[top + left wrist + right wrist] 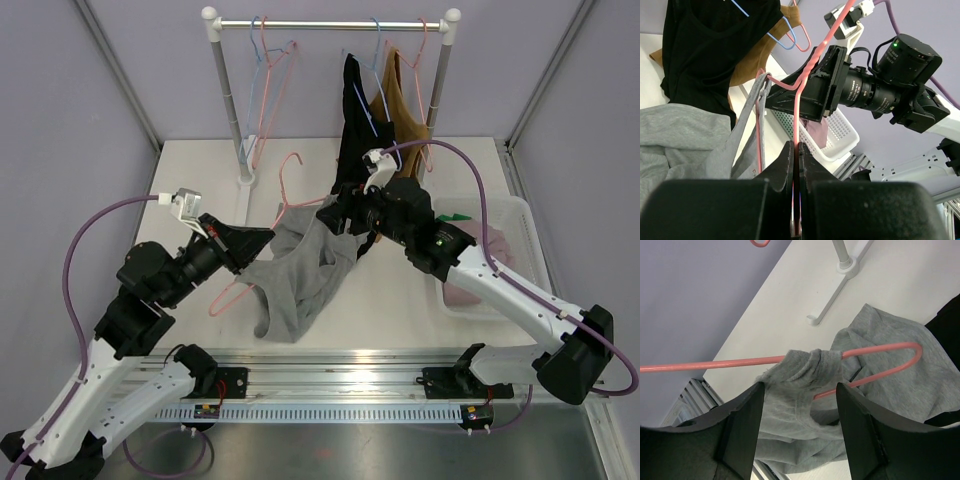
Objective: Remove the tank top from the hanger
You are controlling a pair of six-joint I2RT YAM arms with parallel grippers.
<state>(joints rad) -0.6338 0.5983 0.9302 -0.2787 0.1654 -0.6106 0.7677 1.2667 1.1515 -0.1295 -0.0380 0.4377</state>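
- The table (400, 300) is pale; the arms cover much of its near half.
- A clothes rack (330, 22) stands at the far edge. Its right foot is hidden behind the hanging clothes.
- A white basket (524, 228) sits on the right. The right arm cuts off part of it, and pink cloth (462, 296) shows inside.
- The grey tank top (300, 275) lies crumpled at mid-table between the two grippers. One strap is bunched around the hanger's end, as the right wrist view shows. The other strap cannot be made out.
- A black garment (352, 120) and a brown garment (403, 112) hang on the rack, the brown one partly behind the black.
- The pink hanger (797, 115) still carries the tank top. Fabric covers only a small part of its wire.
- The left gripper (796, 150) is clamped tight on the hanger's wire.
- The right gripper (800, 387) has its jaws spread wide around the bunched strap. Whether the fingers (747, 410) touch the fabric is unclear.
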